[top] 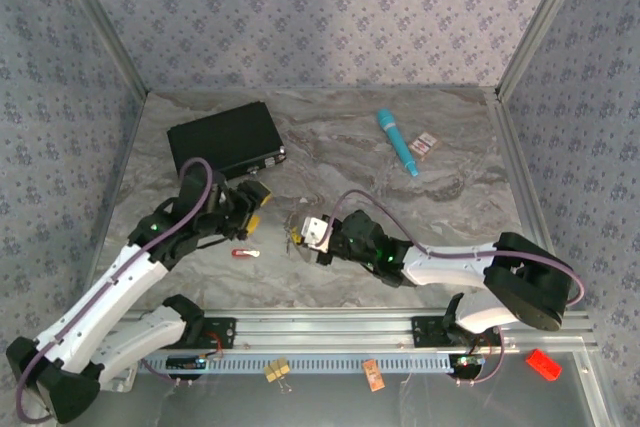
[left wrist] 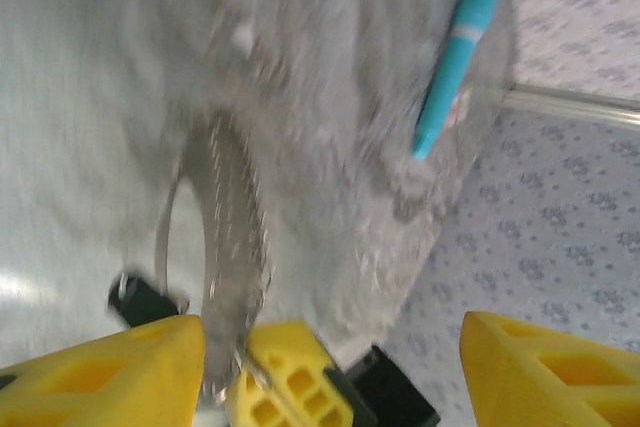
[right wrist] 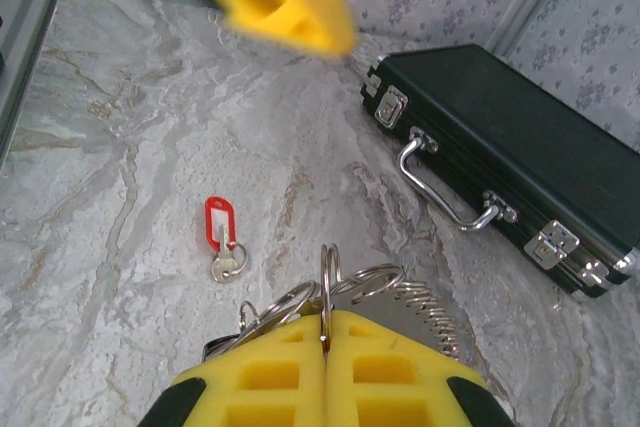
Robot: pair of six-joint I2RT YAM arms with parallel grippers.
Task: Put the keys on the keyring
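We count two arms reaching toward the middle of the marbled surface [top: 340, 117]. The right end effector [right wrist: 325, 332] has its two yellow fingers pressed together, pinching one wire loop of the keyring [right wrist: 375, 287] in the seam between them. The keyring is a single bunch of silvery loops with a toothed, coiled stretch on one side. It is held at the fingertips above the surface, near the middle and in front of the case. The left end effector [top: 257, 200] is just beside it, with its two yellow fingers spread apart and nothing between them. In the left wrist view the keyring hangs close to one of its fingers, but the blur keeps us from telling whether they touch.

One key [right wrist: 227, 265] lies flat on the surface with one red tag [right wrist: 219, 220] attached, a little apart from the keyring. One black case [right wrist: 520, 147] with a metal handle and two latches lies closed at the far left. One teal pen [top: 397, 141] lies at the far right, well apart from both arms.
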